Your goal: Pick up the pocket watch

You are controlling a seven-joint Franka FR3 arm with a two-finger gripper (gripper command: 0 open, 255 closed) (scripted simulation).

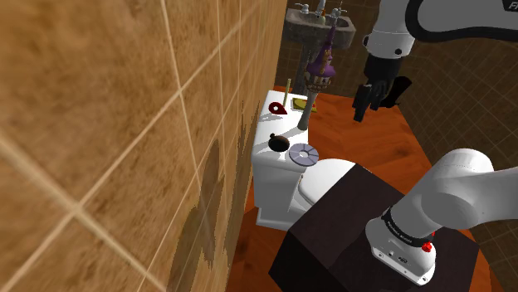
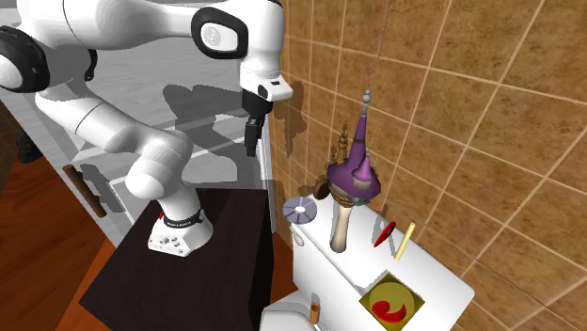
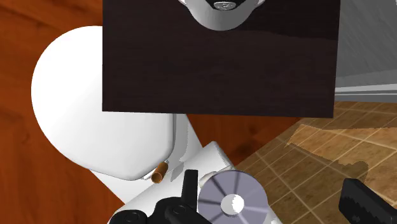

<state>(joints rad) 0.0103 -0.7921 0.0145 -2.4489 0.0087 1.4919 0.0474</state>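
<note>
Nothing is grasped yet: my pincer (image 1: 362, 108) hangs spread wide, well above the pocket watch (image 1: 304, 154) lying on the toilet tank (image 1: 272, 176).

The white toilet tank lid (image 2: 442, 282) carries one silver-grey round disc, one purple spired ornament on a tan stem (image 1: 321, 66) (image 2: 353, 179), one black pocket watch, one red teardrop piece (image 2: 384, 234), one yellow stick (image 2: 404, 242) and one yellow square with a red swirl (image 2: 390, 303). One small brown cylinder (image 3: 161, 170) lies at its front edge. One grey sink (image 1: 320, 35) bears two taps (image 1: 305, 8).
</note>
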